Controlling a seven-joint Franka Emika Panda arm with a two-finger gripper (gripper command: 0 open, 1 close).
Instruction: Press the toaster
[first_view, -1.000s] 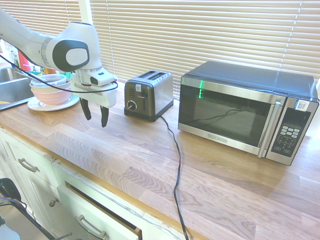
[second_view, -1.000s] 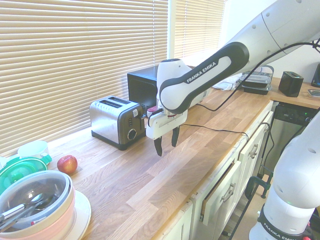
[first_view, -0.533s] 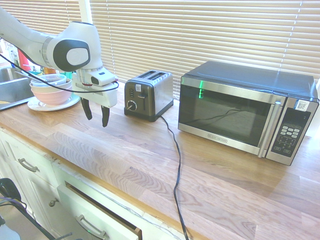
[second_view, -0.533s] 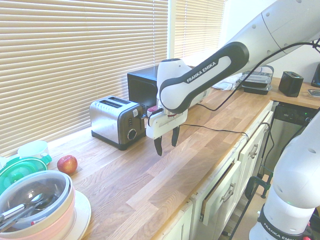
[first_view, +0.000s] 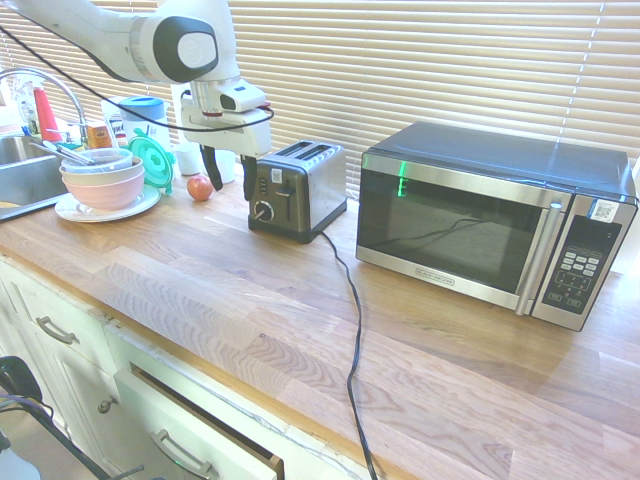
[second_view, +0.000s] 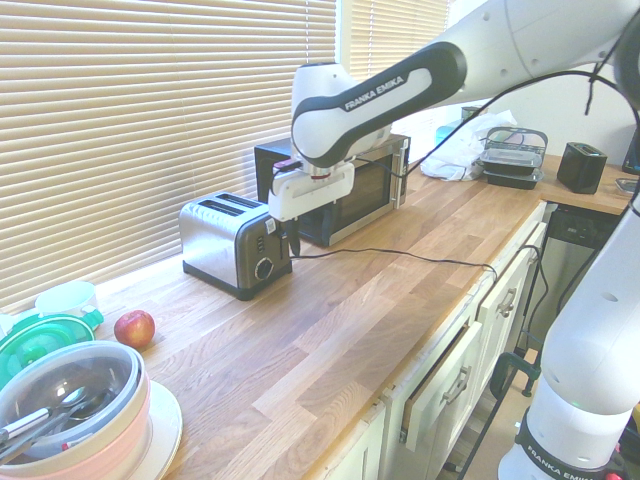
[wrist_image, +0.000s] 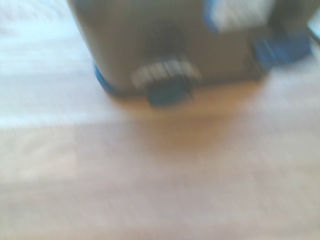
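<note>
The small steel toaster (first_view: 298, 190) stands on the wooden counter (first_view: 250, 300) in front of the blinds, its black front panel with lever and round knob facing the counter's edge. My gripper (first_view: 228, 175) hangs just in front of that panel, fingers pointing down and open, at the height of the upper front. In the second exterior view the gripper (second_view: 290, 240) sits right next to the toaster (second_view: 232, 243), close to its lever side. The wrist view is blurred and shows the toaster's dark front and knob (wrist_image: 167, 80) from close by.
A large steel-and-black microwave (first_view: 490, 220) stands right of the toaster. The toaster's black cord (first_view: 352, 320) runs across the counter to the front edge. An apple (first_view: 200, 187), stacked bowls on a plate (first_view: 102, 180) and a sink (first_view: 20, 175) lie to the left.
The arm has risen and swung from the open counter toward the toaster. The gripper now hangs right in front of its black panel, and the apple behind it has come into sight.
</note>
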